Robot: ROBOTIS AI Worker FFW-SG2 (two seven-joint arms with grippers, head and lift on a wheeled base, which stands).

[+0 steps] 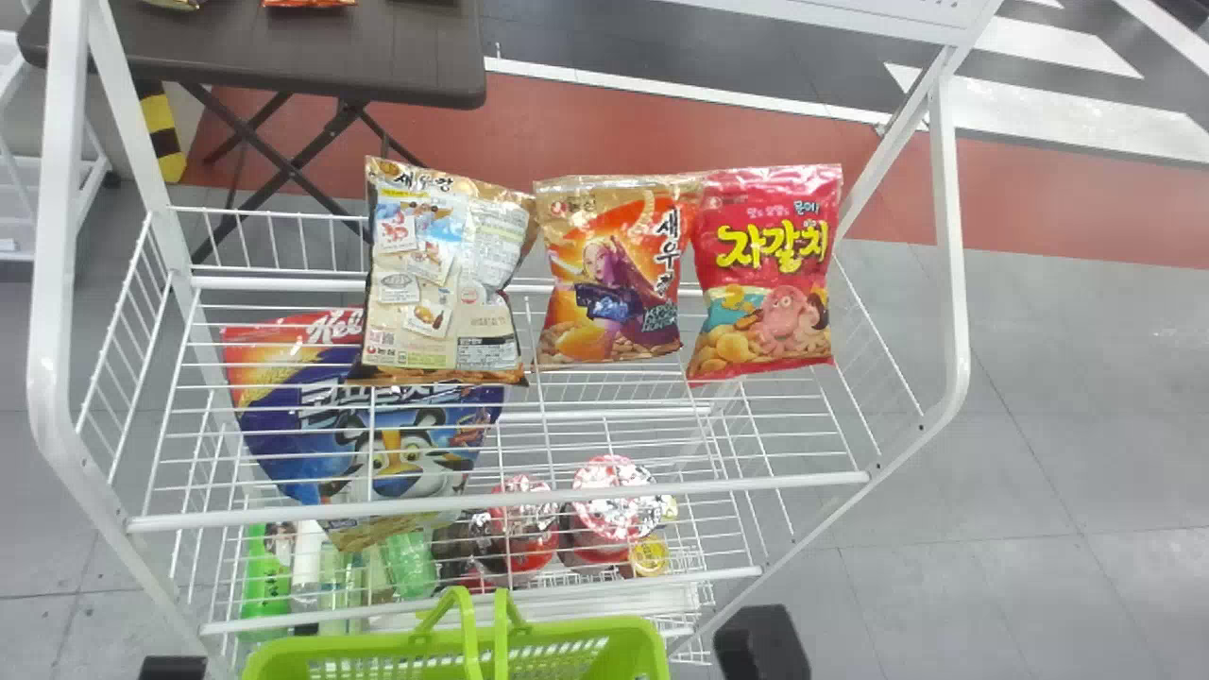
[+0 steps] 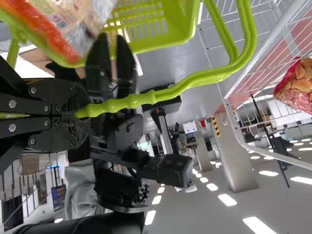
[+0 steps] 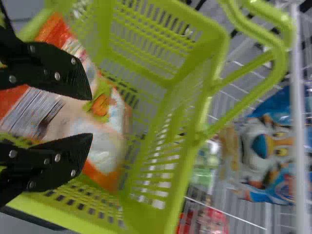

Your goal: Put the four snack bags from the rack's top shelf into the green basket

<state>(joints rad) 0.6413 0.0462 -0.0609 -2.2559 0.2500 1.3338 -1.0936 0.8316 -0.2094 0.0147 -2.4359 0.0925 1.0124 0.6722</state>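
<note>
Holding basket (image 1: 586, 627): left gripper (image 1: 173, 669), clamped on handle (image 2: 195, 82), eight o'clock
Basket bag (image 3: 100, 141): under right gripper (image 1: 761, 642), fingers apart, five o'clock
Rack (image 1: 491, 505): three bags (image 1: 612, 274), twelve o'clock

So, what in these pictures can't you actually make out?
- Right wrist view: print on the orange-and-white snack bag, blurred and partly behind the right gripper.
- Head view: most of the green plastic basket, cut off by the bottom edge.
- Left wrist view: the rest of the red snack bag, past the right edge.
- Head view: full shapes of the foil-topped red cups, behind white wires.
</note>
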